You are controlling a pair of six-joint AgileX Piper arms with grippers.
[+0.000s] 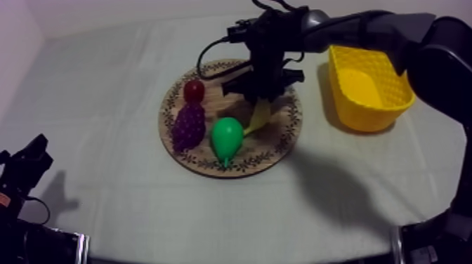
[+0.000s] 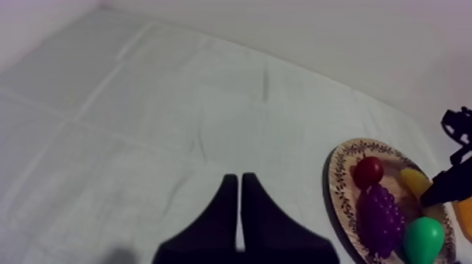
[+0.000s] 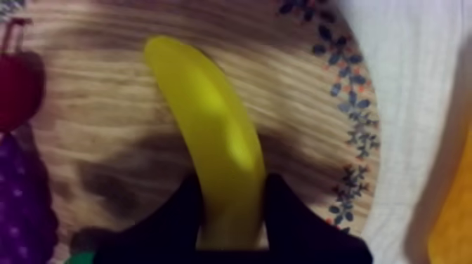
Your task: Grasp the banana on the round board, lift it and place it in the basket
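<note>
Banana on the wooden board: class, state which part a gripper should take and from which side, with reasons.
Probably across its narrow width, from above. The banana lies flat on the wooden board, long sides free, with the pear close beside, so a sideways approach looks crowded. The right gripper straddles it this way, fingers against both sides.

pear (image 1: 227, 138): green, lying on its side just beside the right gripper (image 1: 258, 105), on the side toward the table's near edge, narrow end pointing away from the gripper.
grapes (image 1: 189, 125): purple bunch, near the gripper but farther from it than the pear, touching the pear's far flank.
small red fruit (image 1: 194, 90): round, level with the gripper, just beside the grapes.
cloth (image 1: 105, 140): grey-white, faintly creased, spread well out from the gripper on every side.
</note>
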